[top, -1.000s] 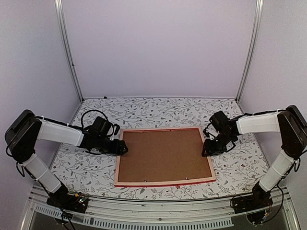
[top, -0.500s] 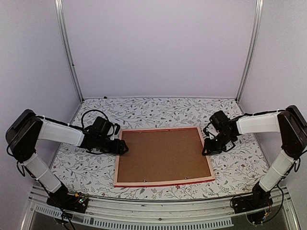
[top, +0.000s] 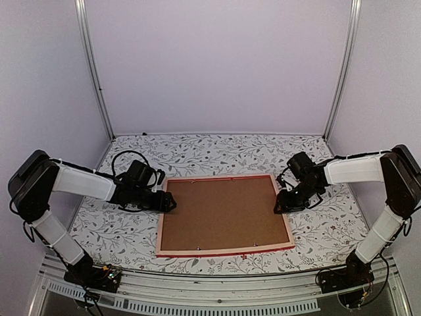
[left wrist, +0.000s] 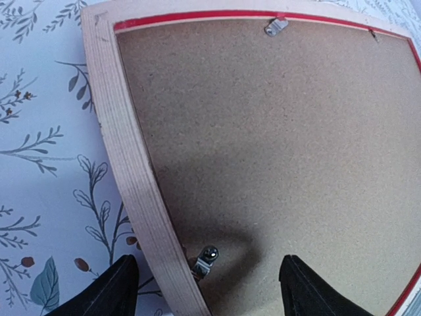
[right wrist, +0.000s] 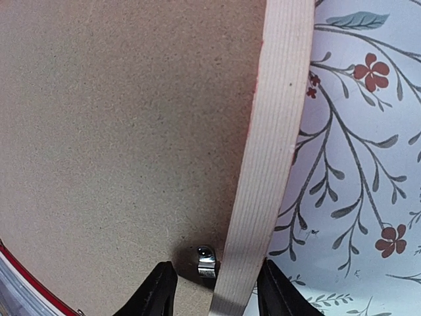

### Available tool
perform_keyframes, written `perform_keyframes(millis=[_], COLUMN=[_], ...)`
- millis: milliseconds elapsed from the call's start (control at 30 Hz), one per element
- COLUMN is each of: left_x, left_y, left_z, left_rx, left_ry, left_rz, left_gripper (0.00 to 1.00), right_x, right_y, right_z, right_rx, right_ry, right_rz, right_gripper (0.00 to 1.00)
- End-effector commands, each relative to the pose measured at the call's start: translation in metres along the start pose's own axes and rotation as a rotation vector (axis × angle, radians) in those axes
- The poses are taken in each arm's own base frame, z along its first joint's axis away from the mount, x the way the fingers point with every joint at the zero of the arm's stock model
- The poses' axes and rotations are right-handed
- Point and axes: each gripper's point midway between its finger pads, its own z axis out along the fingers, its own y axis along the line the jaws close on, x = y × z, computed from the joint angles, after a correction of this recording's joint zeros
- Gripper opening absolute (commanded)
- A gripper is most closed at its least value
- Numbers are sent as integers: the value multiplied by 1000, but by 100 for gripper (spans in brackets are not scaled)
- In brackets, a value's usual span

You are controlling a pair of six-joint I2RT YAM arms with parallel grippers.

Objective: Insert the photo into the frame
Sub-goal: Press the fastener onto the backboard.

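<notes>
The frame lies face down in the middle of the table, showing pale wood rails with a thin red edge. The plain brown backing board fills it. The photo is hidden. My left gripper is open, its jaws straddling the frame's left rail beside a small metal clip. My right gripper is open, its jaws astride the right rail, with another metal clip between them. Neither gripper holds anything.
The frame rests on a white cloth with a leaf and flower print. Another clip sits at the frame's far rail. White walls and metal posts enclose the table on three sides.
My right gripper has edged slightly left over the frame's right rail. The left gripper and the frame have barely moved.
</notes>
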Motion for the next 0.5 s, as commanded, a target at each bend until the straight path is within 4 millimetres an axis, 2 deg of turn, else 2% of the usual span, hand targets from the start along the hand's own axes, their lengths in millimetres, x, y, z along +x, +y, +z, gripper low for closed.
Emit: perform_keyframes(millis=[0,167,333,467], left_x=[16,17,18,19], left_y=[6,7,8,8], left_z=[6,7,8,8], left_rx=[-18,-21,-23,-24], left_ry=[61,65,68,71], left_rz=[-10,-7,-10,-11], left_gripper=[77,77,77,77], right_x=[-13,-17,-12,-9], right_y=[11,2,-9,-11], right_z=[-3,-9,-7,-6], right_rx=[-37,-5,34,19], right_ry=[-35,-58,-42,-40], right_rz=[-10,16,18,20], right_gripper=[47,44,38,30])
